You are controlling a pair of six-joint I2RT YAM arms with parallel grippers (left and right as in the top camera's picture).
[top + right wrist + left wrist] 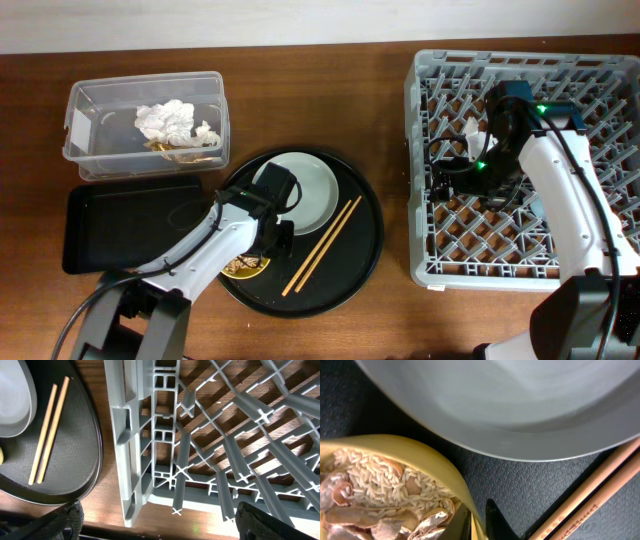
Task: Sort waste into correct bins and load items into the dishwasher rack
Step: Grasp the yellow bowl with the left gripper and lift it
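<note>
Overhead, the yellow bowl (245, 266) sat on the round black tray (362, 258), well apart from the dishwasher rack (415, 150). From the left wrist, the left gripper (479, 521) had its jaws narrowed on that bowl's rim, food scraps (375, 490) inside. From the right wrist, the right gripper (165, 521) held its jaws wide and empty over the rack's edge.

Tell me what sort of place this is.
Probably a staged dish-clearing station on a wooden table: a grey dishwasher rack, a clear tub holding tissue waste, and a round black tray with a plate, chopsticks and a yellow bowl of scraps.
</note>
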